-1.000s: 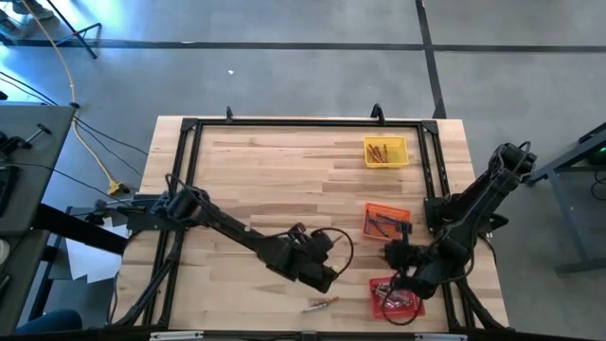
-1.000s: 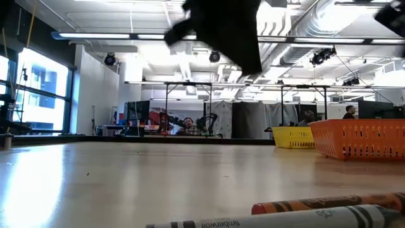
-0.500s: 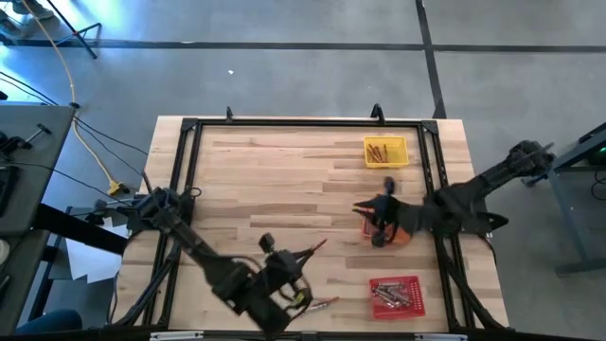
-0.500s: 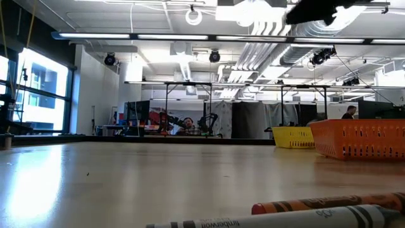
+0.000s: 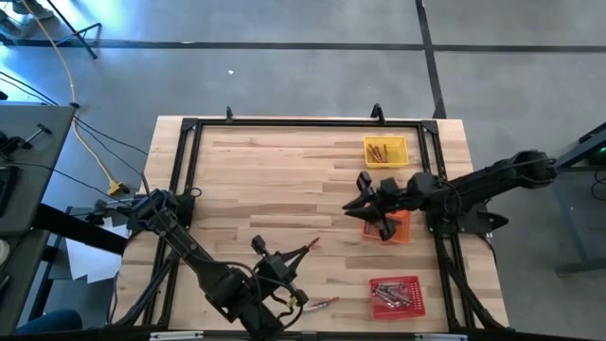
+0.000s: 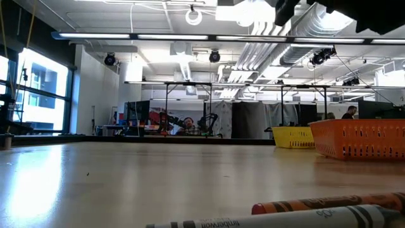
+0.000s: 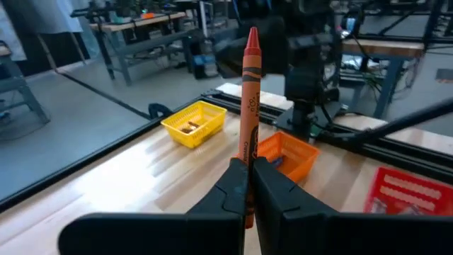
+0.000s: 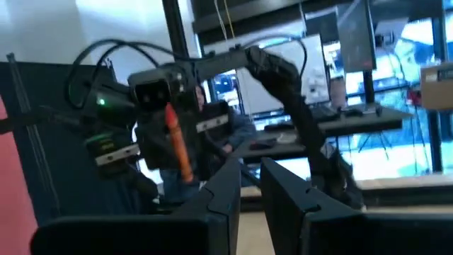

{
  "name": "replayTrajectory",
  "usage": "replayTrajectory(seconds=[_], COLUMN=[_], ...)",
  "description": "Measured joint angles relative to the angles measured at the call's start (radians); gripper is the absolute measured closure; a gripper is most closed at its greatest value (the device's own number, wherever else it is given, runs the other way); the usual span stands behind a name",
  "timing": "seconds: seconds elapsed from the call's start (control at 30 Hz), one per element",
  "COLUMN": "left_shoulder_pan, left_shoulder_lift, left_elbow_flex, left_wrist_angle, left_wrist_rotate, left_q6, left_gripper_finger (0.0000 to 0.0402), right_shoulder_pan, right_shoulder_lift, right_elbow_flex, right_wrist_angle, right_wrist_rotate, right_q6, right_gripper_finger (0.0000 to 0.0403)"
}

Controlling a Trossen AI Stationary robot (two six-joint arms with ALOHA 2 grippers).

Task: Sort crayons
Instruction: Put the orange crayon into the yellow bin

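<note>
From the high view I see my left gripper [image 5: 301, 254] in the lower middle of the frame, above the wooden table [image 5: 275, 180], with its arm coming from the lower left. Its jaws are closed on an orange crayon [image 5: 305, 249], and in the left wrist view this crayon [image 7: 249, 106] stands upright between the two dark fingers [image 7: 230, 185], the tip pointing up.

My right gripper [image 5: 371, 210] is at the right middle of the high frame, over the left edge of the orange tray [image 5: 401, 227]. Its fingers are only partly open, with nothing between them. In the right wrist view the fingers [image 8: 225, 185] show at the bottom with a narrow gap, and the left gripper with its orange crayon [image 8: 176, 144] shows farther off.

Two crayons lie on the table at the lower middle of the high frame, an orange crayon beside a grey one [image 5: 322, 303]. In the low view they are at the lower right, the orange crayon [image 6: 316, 204] just behind the grey crayon [image 6: 266, 220].

The yellow tray [image 5: 385, 152] in the upper right holds some crayons [image 5: 379, 151]. The red tray [image 5: 395, 296] at the lower right holds a small heap of crayons [image 5: 389, 293]. I cannot tell what lies in the orange tray, since the gripper covers part of it
</note>
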State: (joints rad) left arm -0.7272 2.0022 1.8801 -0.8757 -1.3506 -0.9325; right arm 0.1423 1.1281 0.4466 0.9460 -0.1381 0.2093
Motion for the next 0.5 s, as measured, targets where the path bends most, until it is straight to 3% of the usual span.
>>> replayTrajectory(seconds=[0.2,0.5], left_shoulder_pan=[0.043,0.079], left_shoulder_lift=[0.006,0.015], left_elbow_flex=[0.001,0.0], left_wrist_angle=[0.011,0.026], left_wrist_rotate=[-0.001,0.033], left_q6=[-0.007,-0.007], left_gripper_finger=[0.0401,0.0401], right_shoulder_pan=[0.061,0.097], right_shoulder_lift=[0.074,0.08], right_elbow_flex=[-0.004,-0.003], right_wrist_angle=[0.008,0.038], right_wrist_rotate=[0.017,0.087], right_q6=[0.004,-0.079], right_gripper_finger=[0.0339,0.0254])
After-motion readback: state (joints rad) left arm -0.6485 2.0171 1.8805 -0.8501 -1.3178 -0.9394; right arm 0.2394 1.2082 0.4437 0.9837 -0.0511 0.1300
